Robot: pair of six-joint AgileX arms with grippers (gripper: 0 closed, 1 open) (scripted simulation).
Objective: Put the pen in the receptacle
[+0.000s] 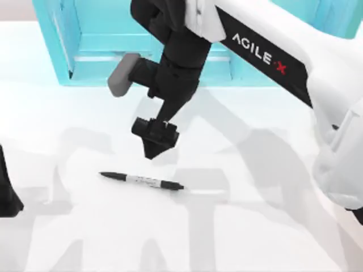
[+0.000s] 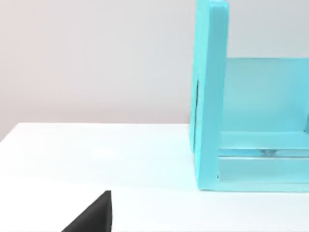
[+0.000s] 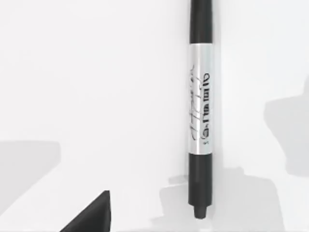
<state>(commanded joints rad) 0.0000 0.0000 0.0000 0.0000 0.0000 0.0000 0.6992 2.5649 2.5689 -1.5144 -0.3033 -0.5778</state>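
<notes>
Overhead, the right arm (image 1: 266, 56) reaches in from the right side of the counter (image 1: 272, 226) and carries the right gripper (image 1: 154, 148) downward, tip hanging above the surface just behind the pen (image 1: 142, 181). Whether its fingers stand wide or narrow cannot be told; the gripper body hides them from above.

Pen position: flat on the counter near the middle, lying roughly left to right, well in front of the receptacle (image 1: 85, 51), a turquoise open box at the back edge. In the right wrist view the pen (image 3: 200, 111) lies free, with its label band (image 3: 200, 96) at mid-barrel and nothing touching it.

Step in hand, as judged: approach for the grasp. Recommended procedure:

1. Bring the gripper forward until it is centred over the label band, which marks about the balance point.
2. Turn the wrist so the fingers close across the barrel, not along it.
3. Confirm the fingers are spread wider than the barrel before lowering.
4. Descend until the tips nearly meet the counter, then close. A slim round barrel is likely to roll aside if one finger touches first.

The left gripper (image 1: 8, 195) sits parked at the left edge of the counter, facing the receptacle (image 2: 210, 96); its finger state cannot be told either.
</notes>
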